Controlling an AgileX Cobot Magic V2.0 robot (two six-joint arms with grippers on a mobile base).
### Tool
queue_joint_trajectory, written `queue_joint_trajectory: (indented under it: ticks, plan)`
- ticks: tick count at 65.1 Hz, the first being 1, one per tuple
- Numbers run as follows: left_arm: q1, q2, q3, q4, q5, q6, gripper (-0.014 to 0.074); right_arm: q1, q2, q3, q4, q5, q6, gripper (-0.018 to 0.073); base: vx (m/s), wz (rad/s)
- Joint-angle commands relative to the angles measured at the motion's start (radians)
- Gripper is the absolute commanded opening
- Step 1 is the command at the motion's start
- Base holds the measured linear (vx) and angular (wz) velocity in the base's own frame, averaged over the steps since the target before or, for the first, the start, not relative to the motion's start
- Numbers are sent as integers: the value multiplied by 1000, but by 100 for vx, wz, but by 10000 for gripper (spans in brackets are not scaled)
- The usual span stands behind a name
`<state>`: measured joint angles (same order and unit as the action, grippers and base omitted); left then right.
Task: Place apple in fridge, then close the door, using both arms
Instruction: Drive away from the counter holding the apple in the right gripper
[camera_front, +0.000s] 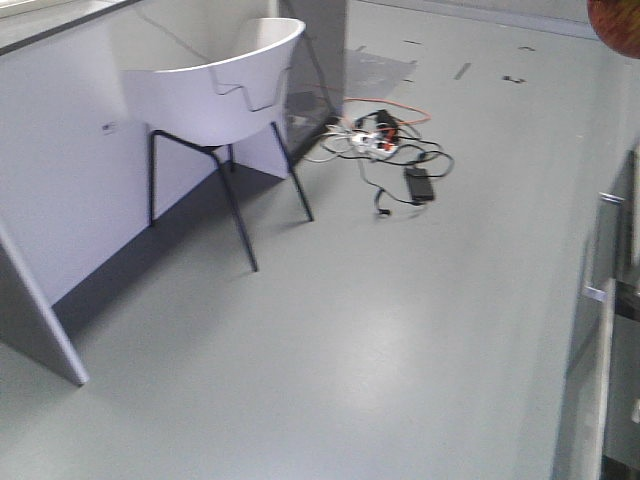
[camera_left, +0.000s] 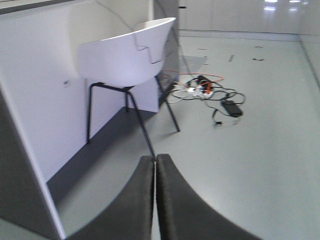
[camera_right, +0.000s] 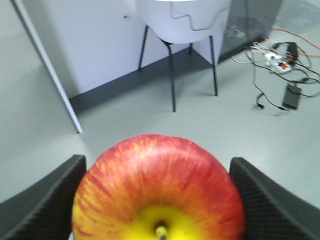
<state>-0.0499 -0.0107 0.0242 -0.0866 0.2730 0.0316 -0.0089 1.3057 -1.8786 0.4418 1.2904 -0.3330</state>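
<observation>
You see the apple (camera_right: 159, 180), red with yellow-orange streaks and yellow around the stem. Its stem end faces the wrist camera, and it is gripped in the right claw (camera_right: 158, 200).

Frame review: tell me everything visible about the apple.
The apple is round, red with yellow-orange streaks, turning plain yellow around the stem hollow, where a short stem shows. Its skin looks smooth and unbroken. It faces the right wrist camera stem-first, clamped between the two dark ribbed fingers of the right gripper, one on each side. It hangs above the grey floor, touching nothing else. The front view catches only a red sliver in its top right corner.
</observation>
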Motion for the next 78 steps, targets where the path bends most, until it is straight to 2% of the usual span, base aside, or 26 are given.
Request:
queue_joint_trajectory:
  ticks: [1, 78]
  plan:
    - [2, -16, -18, -10, -69, -1, -7, -3, -20, -30, 27, -3, -10, 104, 2, 52]
    - [2, -16, -18, -10, -69, -1, -7, -3, -20, -30, 27, -3, -10, 104, 5, 47]
